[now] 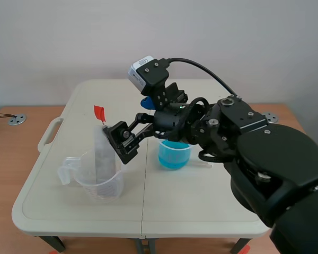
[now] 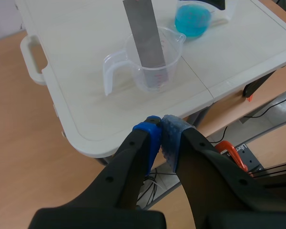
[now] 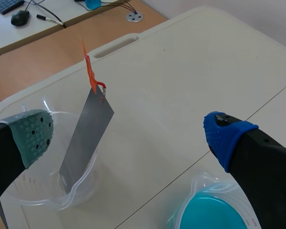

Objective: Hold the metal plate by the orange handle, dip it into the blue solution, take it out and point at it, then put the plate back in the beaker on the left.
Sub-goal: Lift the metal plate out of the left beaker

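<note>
Plate (image 3: 83, 138) in beaker (image 3: 35, 196), right claw (image 3: 131, 136) beside

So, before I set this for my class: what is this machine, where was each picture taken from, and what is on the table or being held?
This is a robot with two black arms, each ending in a two-fingered tool. The wide picture comes from a camera between the arms; the other two come from cameras on the wrists, each looking past its own tool. On the table stand a clear beaker with a metal plate leaning inside, an orange handle at its top, and another beaker of blue solution. The right tool is open, the plate just ahead of it, not gripped. The left tool is shut on nothing, beyond the table's edge. So nothing is held.
</note>
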Tool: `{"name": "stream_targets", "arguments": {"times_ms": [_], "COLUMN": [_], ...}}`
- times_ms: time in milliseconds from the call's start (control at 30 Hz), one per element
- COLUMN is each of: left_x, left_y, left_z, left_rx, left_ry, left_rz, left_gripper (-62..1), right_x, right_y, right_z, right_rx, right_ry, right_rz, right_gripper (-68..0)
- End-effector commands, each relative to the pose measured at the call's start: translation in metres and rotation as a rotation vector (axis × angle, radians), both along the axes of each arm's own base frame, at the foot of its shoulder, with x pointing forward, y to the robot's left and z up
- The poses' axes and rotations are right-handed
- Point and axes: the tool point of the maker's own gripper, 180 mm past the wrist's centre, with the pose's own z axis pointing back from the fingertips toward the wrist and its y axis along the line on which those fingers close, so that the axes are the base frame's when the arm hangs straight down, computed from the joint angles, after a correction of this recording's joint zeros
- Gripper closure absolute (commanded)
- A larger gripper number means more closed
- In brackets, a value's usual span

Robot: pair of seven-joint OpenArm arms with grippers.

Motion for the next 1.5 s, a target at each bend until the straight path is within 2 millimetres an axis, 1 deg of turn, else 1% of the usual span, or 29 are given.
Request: {"name": "stream_targets", "arguments": {"times_ms": [0,200,367,400,500,633,933,1100,1267,1433,1467], "left_x": [0.002,0.002,0.002,0.002,0.002,0.002,0.002,0.002,0.002,0.002,0.002], "left_y": [-0.003,-0.003,-0.003,-0.003,-0.003,-0.003,-0.003,-0.003,-0.003,-0.003,-0.003], "left_z": [0.005,0.005,0.005,0.005,0.005,0.005,0.005,0.005,0.005,0.005,0.005], "left_rx": [-0.02,-0.02,-0.02,-0.02,-0.02,-0.02,-0.019,-0.019,-0.02,-0.02,-0.02], "left_ry": [-0.017,-0.017,-0.017,-0.017,-0.017,-0.017,-0.017,-0.017,-0.017,-0.017,-0.017], "left_rz": [0.005,0.004,0.004,0.004,0.003,0.003,0.003,0.003,0.003,0.003,0.003], "left_gripper": [-1.3,-1.3,-1.3,-1.3,-1.3,-1.3,-1.3,-1.3,-1.3,-1.3,-1.3], "right_x": [0.009,0.016,0.015,0.015,0.012,0.01,0.01,0.01,0.01,0.009,0.009], "right_y": [0.013,0.037,0.049,0.051,0.056,0.058,0.059,0.059,0.059,0.059,0.059], "right_z": [0.023,0.024,0.021,0.021,0.018,0.016,0.021,0.021,0.02,0.02,0.02], "right_rx": [0.038,0.034,0.041,0.045,0.03,0.027,0.047,0.047,0.046,0.045,0.046], "right_ry": [-0.059,-0.073,-0.071,-0.076,-0.08,-0.077,-0.091,-0.091,-0.091,-0.09,-0.091], "right_rz": [0.02,0.057,0.075,0.08,0.094,0.102,0.104,0.104,0.104,0.105,0.105], "right_gripper": [-66.3,-66.3,-66.1,-64.7,-57.6,-49.8,-28.6,-21.5,-10.5,-1.3,-1.3]}}
